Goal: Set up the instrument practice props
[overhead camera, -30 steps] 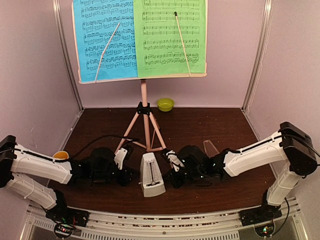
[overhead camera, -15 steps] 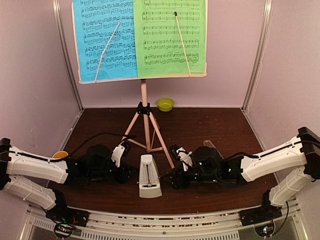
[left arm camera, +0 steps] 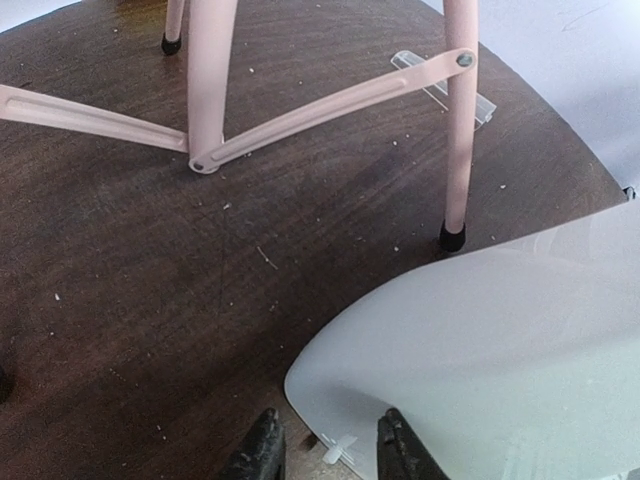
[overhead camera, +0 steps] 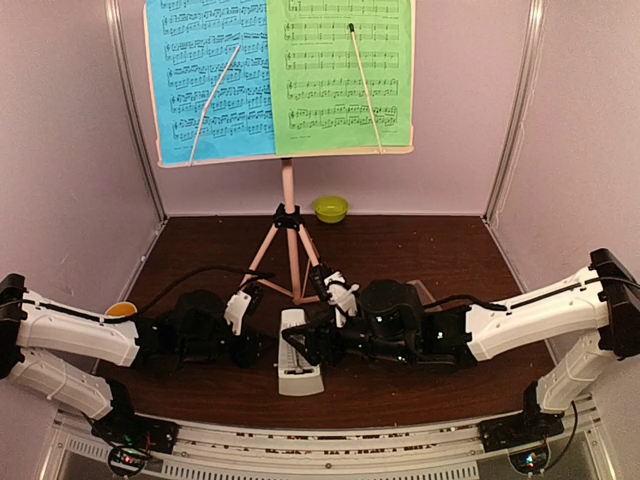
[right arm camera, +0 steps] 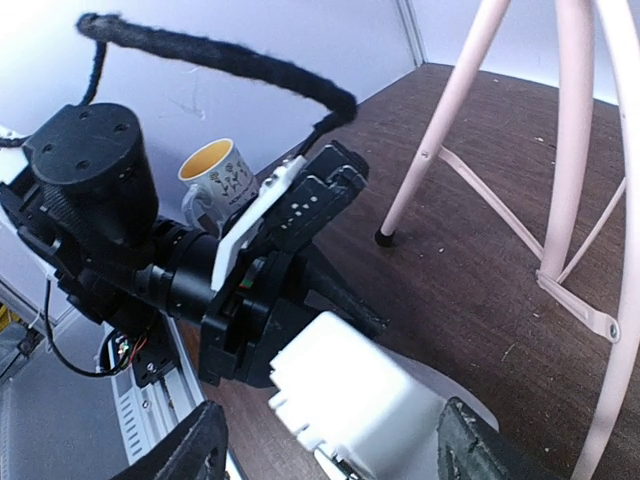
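Observation:
The pink music stand (overhead camera: 288, 190) stands at the back on tripod legs (left arm camera: 210, 80), holding a blue sheet (overhead camera: 205, 70) and a green sheet (overhead camera: 340, 70). The white metronome (overhead camera: 296, 368) sits on the table in front of it. My left gripper (overhead camera: 262, 348) is low at its left side. One bottom corner of the metronome (left arm camera: 480, 350) lies between the parted left gripper (left arm camera: 330, 455) fingers, with a gap at the left finger. My right gripper (overhead camera: 305, 345) reaches in from the right. In the right wrist view the gripper (right arm camera: 335, 450) is open wide around the metronome's top (right arm camera: 350, 400), not touching.
A white mug (overhead camera: 120, 310) with a yellow inside stands at the far left, behind my left arm (right arm camera: 290, 250). A lime-green bowl (overhead camera: 331, 208) sits by the back wall. A clear plastic piece (left arm camera: 445, 85) lies on the dark table (overhead camera: 420, 250) beyond the right tripod leg.
My right gripper has opened wide and swung left from beside the metronome to over its top. The metronome has shifted slightly left. The left gripper's fingers have parted a little.

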